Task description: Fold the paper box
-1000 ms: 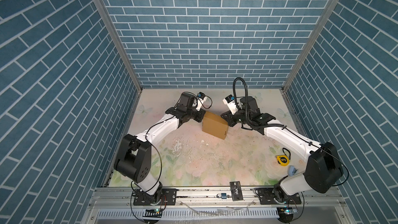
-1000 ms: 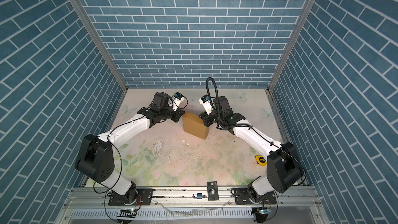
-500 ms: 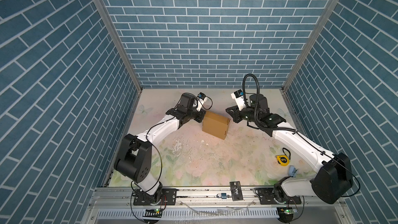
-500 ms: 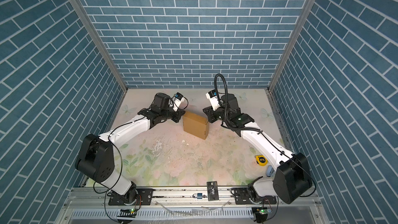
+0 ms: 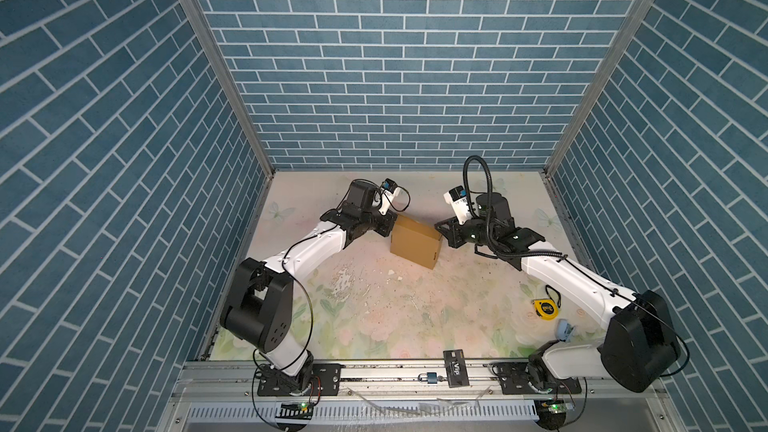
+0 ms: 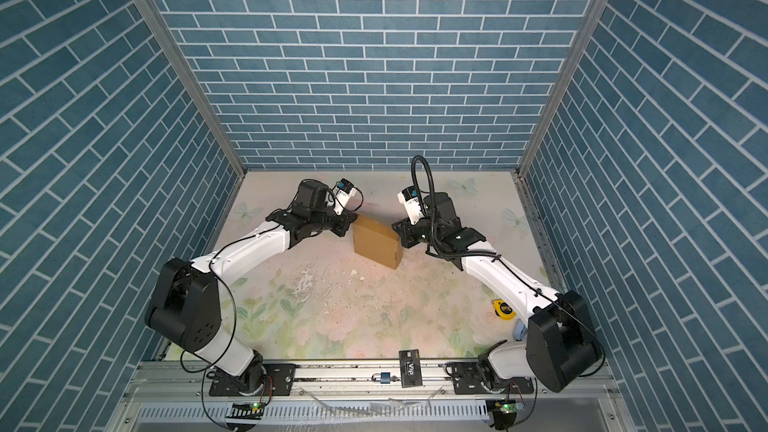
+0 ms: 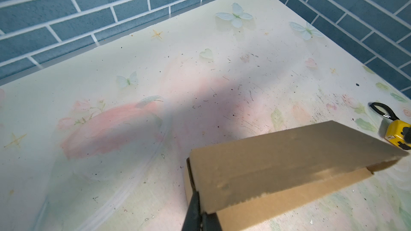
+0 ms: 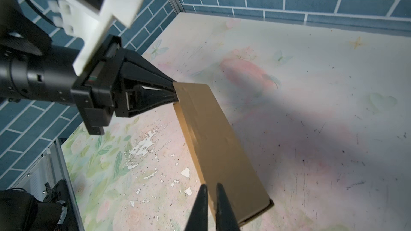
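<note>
The paper box [image 5: 413, 241] sits not fully closed on the floral desk [image 5: 374, 317], toward 12 o'clock of the desk's middle in both top views and between the two arms. It is plain tan cardboard, and one narrow end face with a small notch faces 4 o'clock. Whether it lies flat or is tipped up on an edge cannot be told.

The left tool [image 5: 390, 227] meets the box at its 10 o'clock corner. In the right wrist view, this tool's [image 8: 174, 92] black fingers taper together and are shut against that corner of the box [image 8: 213, 134]. The left wrist view shows one dark finger running up the end of the box [image 7: 289, 165] at the same corner.

The right tool [image 5: 440, 235] is at the box's 2 o'clock corner, touching or just beside it. In its own wrist view, its [image 8: 211, 187] two pointed fingers stand almost together with only a thin slit between them, over the long edge of the box. Whether any cardboard is pinched in that slit cannot be told.

A yellow tape measure [image 5: 545, 309] lies at 4 o'clock on the desk, well apart from the box, with a small pale blue clip [image 5: 565, 329] just beside it. A dark card [image 5: 455, 366] rests at 6 o'clock on the front rail.
</note>
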You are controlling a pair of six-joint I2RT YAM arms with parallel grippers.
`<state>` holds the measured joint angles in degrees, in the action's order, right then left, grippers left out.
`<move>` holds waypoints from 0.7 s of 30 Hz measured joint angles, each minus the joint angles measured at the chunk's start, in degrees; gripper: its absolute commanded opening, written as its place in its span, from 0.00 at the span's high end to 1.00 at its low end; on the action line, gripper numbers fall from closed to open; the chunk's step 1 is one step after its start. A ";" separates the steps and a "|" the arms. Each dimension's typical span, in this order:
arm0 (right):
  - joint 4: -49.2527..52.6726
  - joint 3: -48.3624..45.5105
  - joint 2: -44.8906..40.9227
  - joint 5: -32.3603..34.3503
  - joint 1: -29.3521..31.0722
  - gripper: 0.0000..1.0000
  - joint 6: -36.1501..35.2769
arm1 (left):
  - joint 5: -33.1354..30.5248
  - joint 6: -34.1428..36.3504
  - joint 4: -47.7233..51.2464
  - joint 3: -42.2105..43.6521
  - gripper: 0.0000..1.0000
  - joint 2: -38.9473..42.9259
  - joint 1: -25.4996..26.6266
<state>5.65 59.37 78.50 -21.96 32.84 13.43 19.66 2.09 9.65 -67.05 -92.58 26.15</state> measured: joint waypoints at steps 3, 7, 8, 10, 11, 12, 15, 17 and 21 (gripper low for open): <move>-0.76 -0.09 0.09 -0.31 0.00 0.89 0.15 | -0.09 0.07 0.02 0.00 0.93 0.00 0.02; -3.72 -4.17 0.13 -0.35 0.26 0.89 1.01 | -0.11 0.13 0.37 -0.11 0.92 0.00 0.02; -4.44 -5.53 0.20 -0.59 0.39 0.89 1.36 | -0.09 0.11 0.48 -0.11 0.92 0.00 0.02; -5.40 -6.03 0.22 -0.55 0.68 0.89 1.64 | -0.11 0.11 0.90 -0.31 0.92 0.00 0.02; -5.64 -6.03 0.24 -0.46 0.76 0.89 1.70 | -0.11 0.11 1.18 -0.50 0.92 -0.04 0.02; -5.68 -6.05 0.26 -0.39 0.76 0.89 1.75 | -0.11 0.11 1.31 -0.57 0.92 -0.07 0.02; -5.75 -6.08 0.26 -0.22 0.85 0.89 1.70 | 0.09 0.09 1.40 -0.59 0.83 -0.07 0.07; -5.68 -6.08 0.26 -0.13 0.90 0.89 1.60 | 0.04 0.17 1.64 -0.57 0.77 -0.17 0.15; -5.66 -6.08 0.31 -0.20 0.92 0.89 1.57 | -0.46 0.63 2.73 -1.01 0.68 -0.22 0.13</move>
<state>-0.01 53.30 78.81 -22.15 33.76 15.00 19.20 2.72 12.38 -68.05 -92.79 26.28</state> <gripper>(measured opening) 0.107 0.289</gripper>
